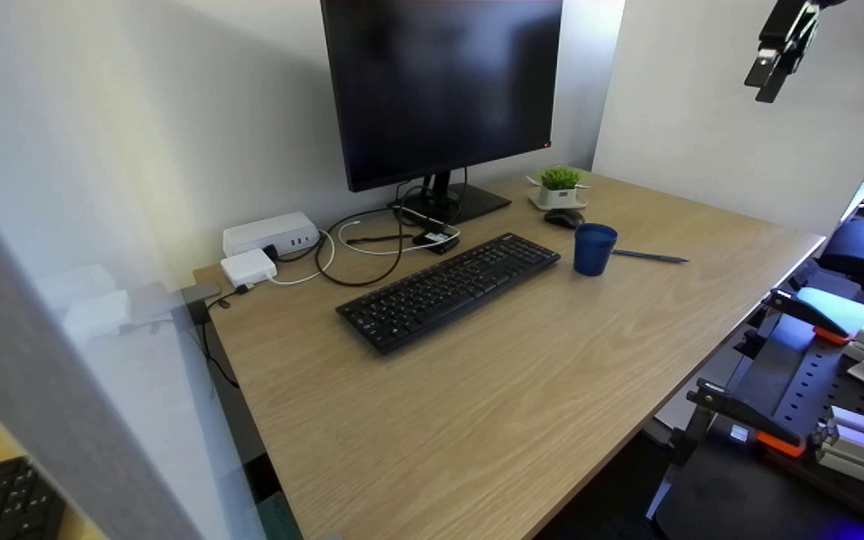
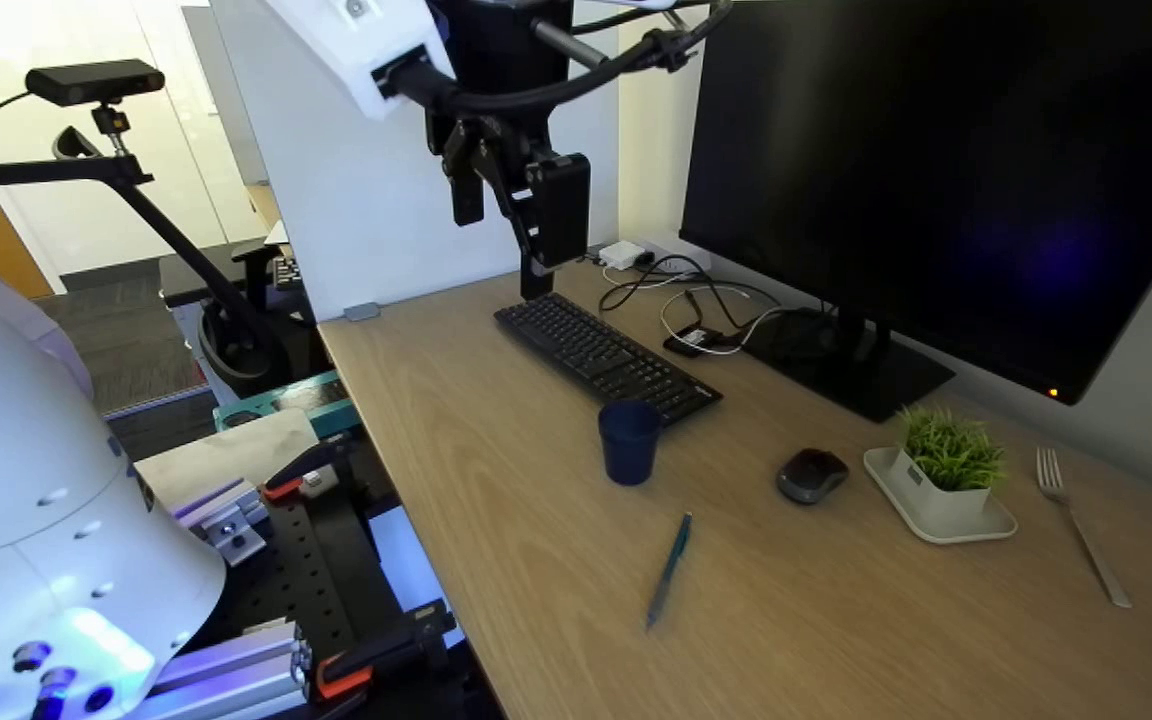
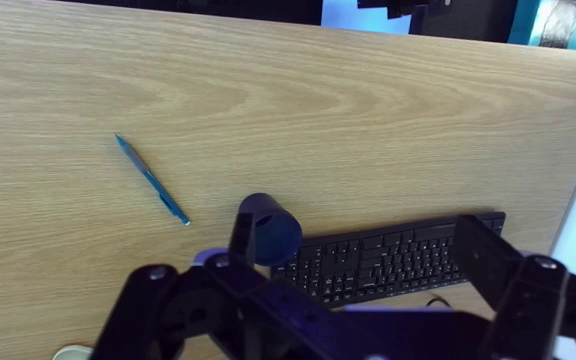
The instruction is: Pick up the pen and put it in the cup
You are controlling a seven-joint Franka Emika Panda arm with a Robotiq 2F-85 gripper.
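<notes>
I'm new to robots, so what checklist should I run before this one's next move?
1. The pen lies on the desk, apart from the cup: ok.
2. The cup stands upright: ok.
3. The end effector is open: ok.
4. The end effector is above the pen: not ok; the wrist view shows the pen off to one side.
5. The cup is empty: cannot tell; its inside is dark.

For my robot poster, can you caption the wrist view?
Open tool over the desk, pen lying outside the dark blue cup.
</notes>
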